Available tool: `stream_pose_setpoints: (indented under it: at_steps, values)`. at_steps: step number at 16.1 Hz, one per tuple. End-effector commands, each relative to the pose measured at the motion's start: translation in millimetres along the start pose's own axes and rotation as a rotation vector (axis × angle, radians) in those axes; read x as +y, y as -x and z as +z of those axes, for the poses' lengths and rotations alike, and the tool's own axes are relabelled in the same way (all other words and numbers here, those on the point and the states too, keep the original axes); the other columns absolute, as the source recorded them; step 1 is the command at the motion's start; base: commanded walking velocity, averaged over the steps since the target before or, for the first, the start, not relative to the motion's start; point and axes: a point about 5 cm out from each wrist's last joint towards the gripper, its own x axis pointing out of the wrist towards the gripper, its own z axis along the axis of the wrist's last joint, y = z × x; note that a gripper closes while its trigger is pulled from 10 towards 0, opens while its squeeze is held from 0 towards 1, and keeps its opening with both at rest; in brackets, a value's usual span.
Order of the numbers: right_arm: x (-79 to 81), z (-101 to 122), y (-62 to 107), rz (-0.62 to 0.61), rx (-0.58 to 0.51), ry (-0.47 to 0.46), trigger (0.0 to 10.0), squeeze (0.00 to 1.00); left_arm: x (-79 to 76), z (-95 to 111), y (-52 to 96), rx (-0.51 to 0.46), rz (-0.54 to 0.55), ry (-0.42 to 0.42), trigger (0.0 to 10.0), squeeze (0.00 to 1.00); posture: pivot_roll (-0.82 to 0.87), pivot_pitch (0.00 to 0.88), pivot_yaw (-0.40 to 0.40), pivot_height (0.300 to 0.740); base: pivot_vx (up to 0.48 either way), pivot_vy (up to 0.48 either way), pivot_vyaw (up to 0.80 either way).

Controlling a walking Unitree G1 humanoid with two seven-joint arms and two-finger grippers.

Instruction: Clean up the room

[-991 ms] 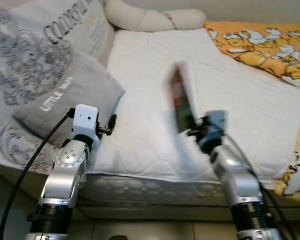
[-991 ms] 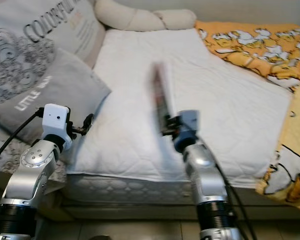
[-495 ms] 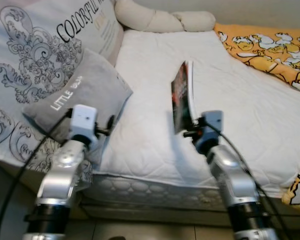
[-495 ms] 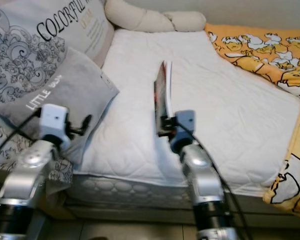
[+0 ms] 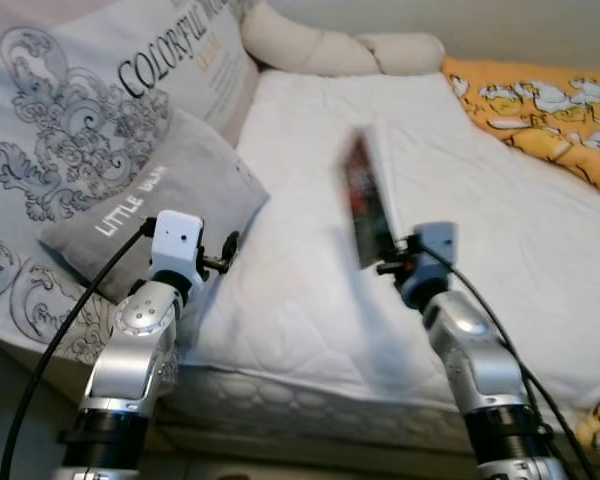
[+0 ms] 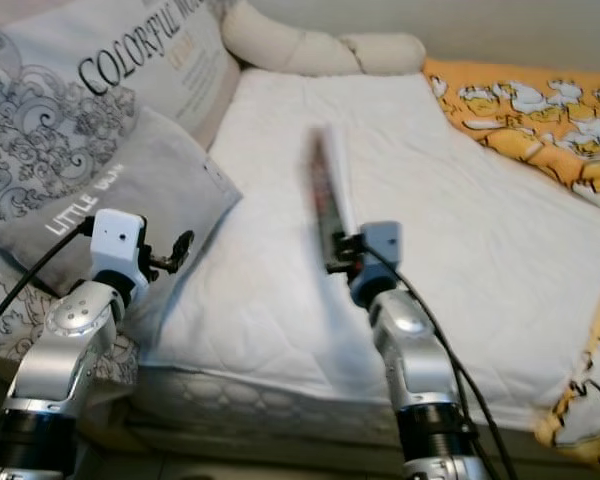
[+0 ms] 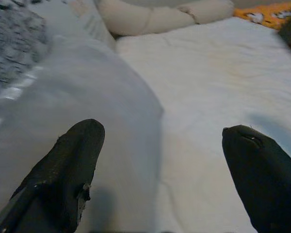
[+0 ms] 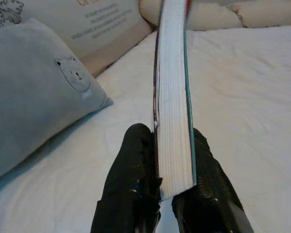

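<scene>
My right gripper [image 5: 388,258] is shut on a book [image 5: 365,205] with a dark red cover and holds it upright, edge-on, above the white mattress [image 5: 310,140]. In the right wrist view the book's white page block [image 8: 173,97] sits clamped between the two black fingers [image 8: 131,174]. My left gripper [image 5: 228,250] is raised at the mattress's left edge, just in front of a grey pillow [image 5: 150,200]. Its fingers [image 7: 63,174] stand wide apart with nothing between them.
A large grey patterned pillow [image 5: 90,110] leans at the left, and a cream bolster [image 5: 330,50] lies along the head of the bed. An orange cartoon-print blanket [image 5: 540,110] covers the far right. The mattress's quilted front edge [image 5: 310,405] lies just ahead.
The whole view has shifted and blurred a little, so the camera moved. The book stays clamped in my right gripper, tilting slightly. The left gripper has moved a little, still open.
</scene>
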Motion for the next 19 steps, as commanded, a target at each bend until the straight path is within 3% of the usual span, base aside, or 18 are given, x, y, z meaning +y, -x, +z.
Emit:
stream_pose_setpoints:
  at_steps: [1,11,14,15,16,19]
  values:
    - [12.8,9,-4.5,0.049,-0.045,-0.001,10.0,0.0,7.3,4,0.7,-0.005,0.018,-0.006,10.0,0.26,0.08,0.0,0.015,0.74,0.349,0.0,0.0]
    - [9.1,13,-0.9,0.05,-0.052,-0.031,10.0,0.0,8.6,5,5.7,0.002,-0.005,-0.026,10.0,0.24,0.05,0.0,0.042,0.74,0.273,0.0,0.0]
    - [3.7,9,-8.2,0.046,0.003,-0.029,10.0,0.0,5.6,-3,7.7,0.046,-0.092,-0.068,10.0,0.22,0.04,0.0,0.068,0.74,0.0,0.0,0.0]
    - [5.9,3,-19.4,0.076,0.058,-0.052,10.0,0.0,1.3,-6,7.2,0.072,-0.198,-0.106,10.0,0.22,0.03,0.0,0.085,0.74,0.0,0.0,0.0]
    - [10.4,0,-29.9,0.104,0.087,-0.117,10.0,0.0,-1.3,-7,9.8,0.093,-0.287,-0.125,10.0,0.22,0.04,0.0,0.093,0.74,0.0,0.0,0.0]
    - [15.9,-4,-47.6,0.095,0.123,-0.23,10.0,0.0,-1.1,-10,20.1,0.142,-0.39,-0.164,10.0,0.22,0.08,0.0,0.089,0.74,0.0,0.0,0.0]
